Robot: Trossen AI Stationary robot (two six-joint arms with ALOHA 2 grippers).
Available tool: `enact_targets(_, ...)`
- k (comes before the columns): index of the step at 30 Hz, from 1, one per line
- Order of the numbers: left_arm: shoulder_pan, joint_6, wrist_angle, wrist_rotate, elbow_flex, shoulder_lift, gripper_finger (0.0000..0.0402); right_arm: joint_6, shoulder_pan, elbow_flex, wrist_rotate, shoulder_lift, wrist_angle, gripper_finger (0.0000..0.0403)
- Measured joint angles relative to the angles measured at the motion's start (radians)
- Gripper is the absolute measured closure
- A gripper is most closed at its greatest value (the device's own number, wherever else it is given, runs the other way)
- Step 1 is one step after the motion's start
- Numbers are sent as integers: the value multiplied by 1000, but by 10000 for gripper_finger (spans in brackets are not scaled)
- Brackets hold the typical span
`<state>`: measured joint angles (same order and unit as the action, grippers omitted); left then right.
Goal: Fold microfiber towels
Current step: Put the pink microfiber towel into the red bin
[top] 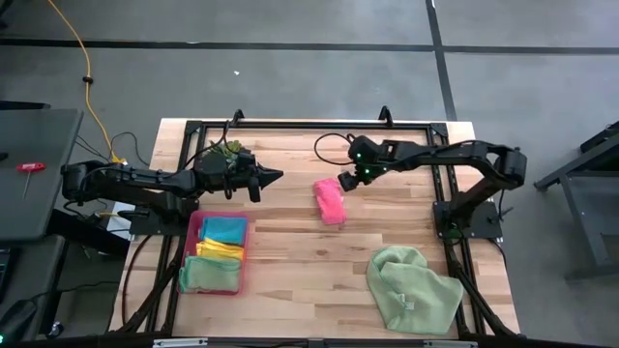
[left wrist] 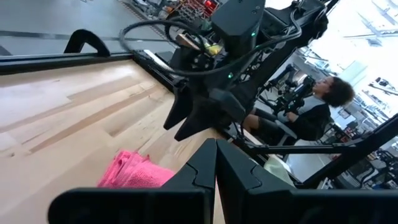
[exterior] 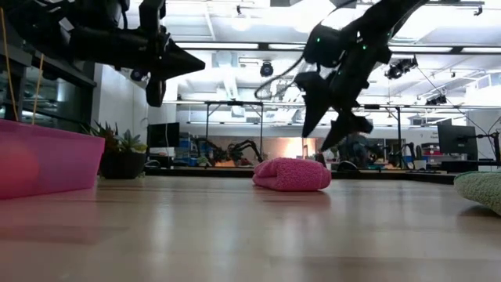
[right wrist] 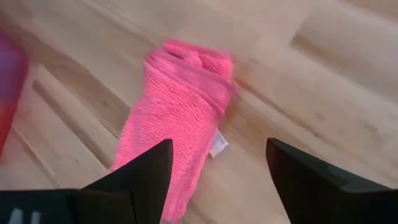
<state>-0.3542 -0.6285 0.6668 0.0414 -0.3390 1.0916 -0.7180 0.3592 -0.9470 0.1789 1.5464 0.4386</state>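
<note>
pink towel (top: pixel 330 202) mid-table, bare wood around | right gripper (top: pixel 345 180) spread wide above it, empty | left gripper (top: pixel 274 176) closed, empty

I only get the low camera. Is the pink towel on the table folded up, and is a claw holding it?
Observer: It's folded into a narrow strip, the pink towel. The right gripper hangs open above one end, not touching.
Operator: What's in the pink tray?
Observer: The pink tray holds folded towels: teal, yellow and pale green.
Operator: Any more to fold?
Observer: Yes, a rumpled green towel lies near the table's front right corner.
</note>
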Motion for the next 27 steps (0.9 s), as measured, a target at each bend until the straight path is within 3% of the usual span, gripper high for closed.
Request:
enact_targets(11,0,3,-25,11,0,0,401,-119,-30,0,19,88,-14,153)
enact_targets(27,0,2,-51,45,0,0,401,-186,-57,0,173,238,-163,153)
